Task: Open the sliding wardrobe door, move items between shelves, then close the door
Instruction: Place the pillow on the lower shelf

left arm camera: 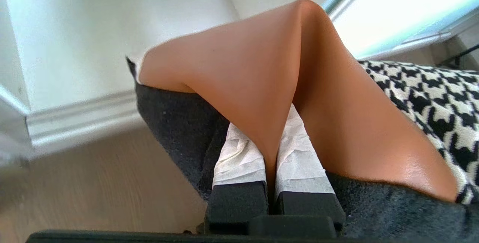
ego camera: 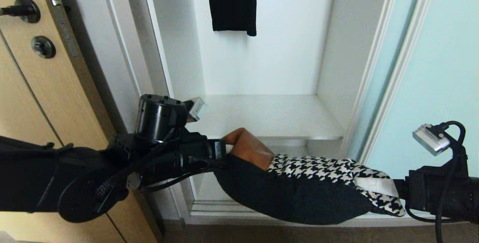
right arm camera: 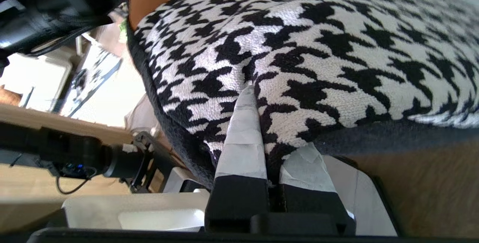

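Observation:
The cushion, with tan leather, houndstooth fabric and a black underside, hangs between both grippers in front of the open wardrobe, below the front edge of the white shelf. My left gripper is shut on a pinched fold of the tan leather end. My right gripper is shut on the houndstooth end, at the cushion's edge seam. The cushion sags in the middle. The sliding wardrobe door, of pale aqua glass, stands slid to the right, leaving the interior open.
A black garment hangs at the top of the wardrobe interior. A tan wood-grain door with dark hardware stands at the left, behind my left arm. The wardrobe's bottom rail runs just under the cushion, above the floor.

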